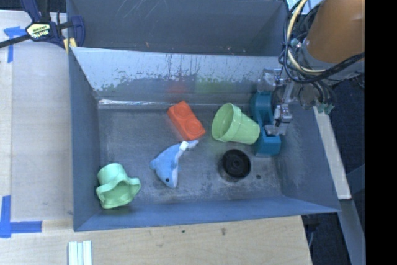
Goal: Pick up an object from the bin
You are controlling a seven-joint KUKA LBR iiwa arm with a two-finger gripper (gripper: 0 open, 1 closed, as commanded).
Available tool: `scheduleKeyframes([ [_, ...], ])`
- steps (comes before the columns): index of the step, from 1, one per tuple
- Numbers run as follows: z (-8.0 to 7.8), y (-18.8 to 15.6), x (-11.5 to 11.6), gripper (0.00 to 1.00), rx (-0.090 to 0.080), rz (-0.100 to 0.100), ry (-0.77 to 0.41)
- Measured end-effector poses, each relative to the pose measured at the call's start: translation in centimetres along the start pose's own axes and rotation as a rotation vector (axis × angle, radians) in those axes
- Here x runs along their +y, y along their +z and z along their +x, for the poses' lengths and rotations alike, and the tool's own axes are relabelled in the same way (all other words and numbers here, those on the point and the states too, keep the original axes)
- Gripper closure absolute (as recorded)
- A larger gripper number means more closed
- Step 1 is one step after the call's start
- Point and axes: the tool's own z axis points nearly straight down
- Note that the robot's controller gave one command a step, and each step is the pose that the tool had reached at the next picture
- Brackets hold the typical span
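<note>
My gripper (280, 116) is low at the right side of the bin, right beside a teal blocky thing (265, 127) that stands against the right wall. Whether it touches that thing I cannot tell. A light green cup (234, 125) lies on its side just left of the teal thing, its mouth facing left. In front of the cup, on the bin floor, sits a black round disc (236, 164).
An orange block (185, 120) lies mid-bin, with a blue dolphin toy (169, 164) in front of it. A pale green moulded toy (116, 185) sits in the front left corner. The arm's orange cover and cables hang over the right rim.
</note>
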Motion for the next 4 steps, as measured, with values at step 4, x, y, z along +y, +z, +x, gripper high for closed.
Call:
scheduleKeyframes([
  [4, -3.3, 15.2, 1.3, 0.00, -0.005, 0.001, 0.061],
])
